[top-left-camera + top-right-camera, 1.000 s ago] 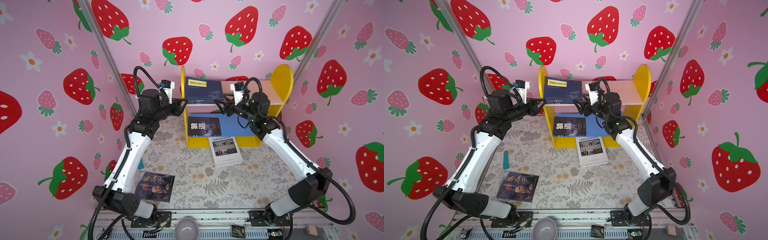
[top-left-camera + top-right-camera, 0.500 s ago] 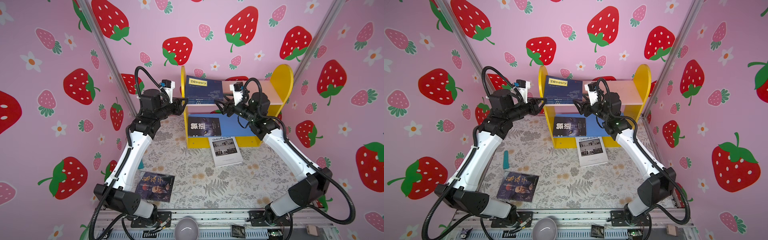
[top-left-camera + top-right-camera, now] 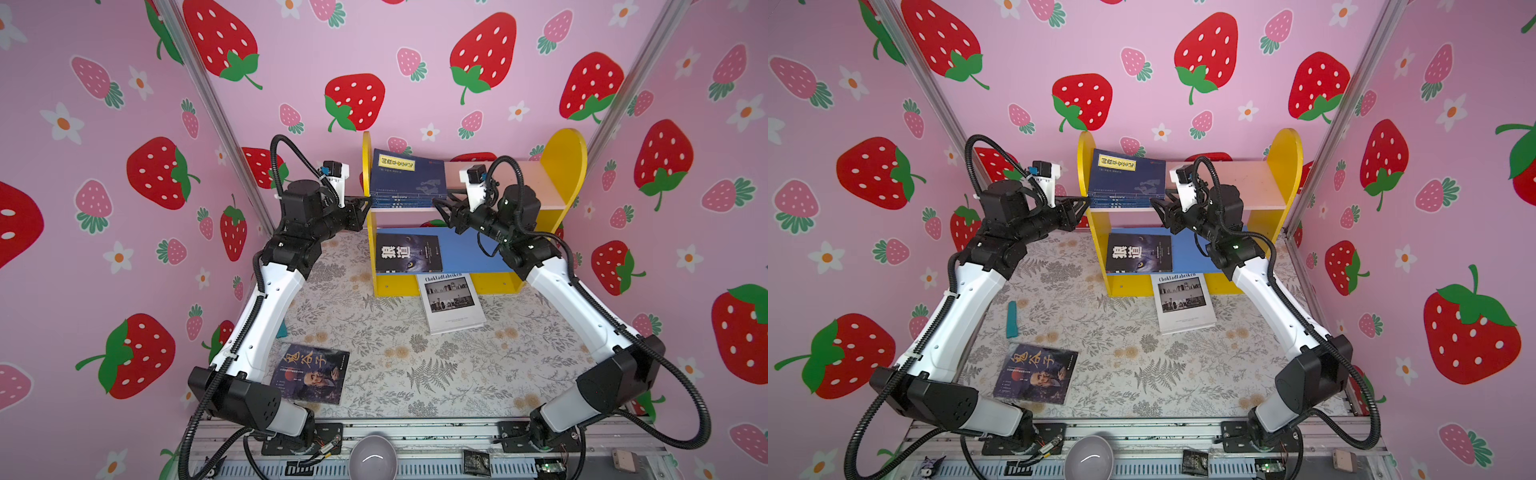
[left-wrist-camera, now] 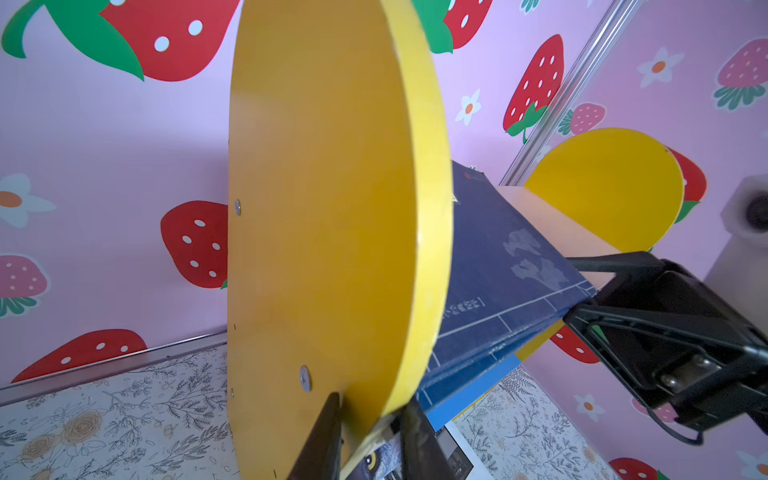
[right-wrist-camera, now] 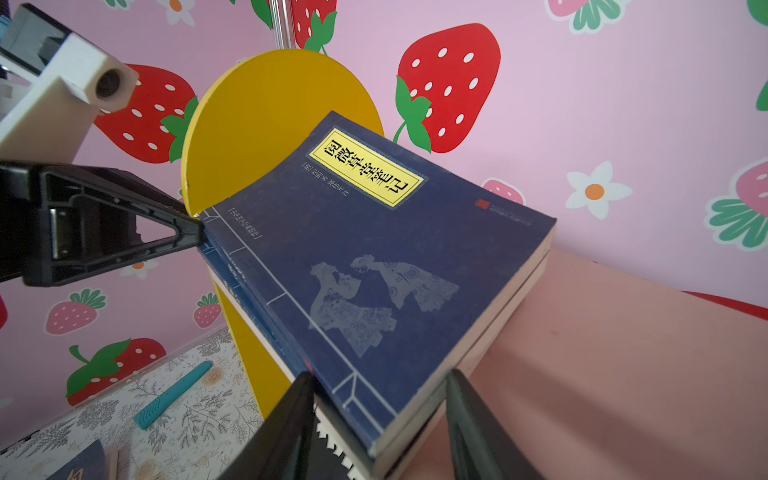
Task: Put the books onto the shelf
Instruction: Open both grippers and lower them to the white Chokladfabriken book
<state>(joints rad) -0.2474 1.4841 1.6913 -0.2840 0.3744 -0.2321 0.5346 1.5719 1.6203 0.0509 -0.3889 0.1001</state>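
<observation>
Two things: my right fingers sit apart, blue book stack corner between them; left fingers straddle the yellow shelf panel, can't tell if pinching.

Small two-tier shelf with yellow round-topped side panels, pale pink upper board and blue lower board, upright at the back of the floral surface. A stack of thin navy books, the top cover bearing a yellow title label, lies flat at the left end of the upper board, spines frontward. A black wolf-eye book lies flat at the lower board's left end. A thick white "Chokladfabriken" book lies cover-up just before the shelf's base; a dark old-man portrait book lies flat, well apart, front left.
</observation>
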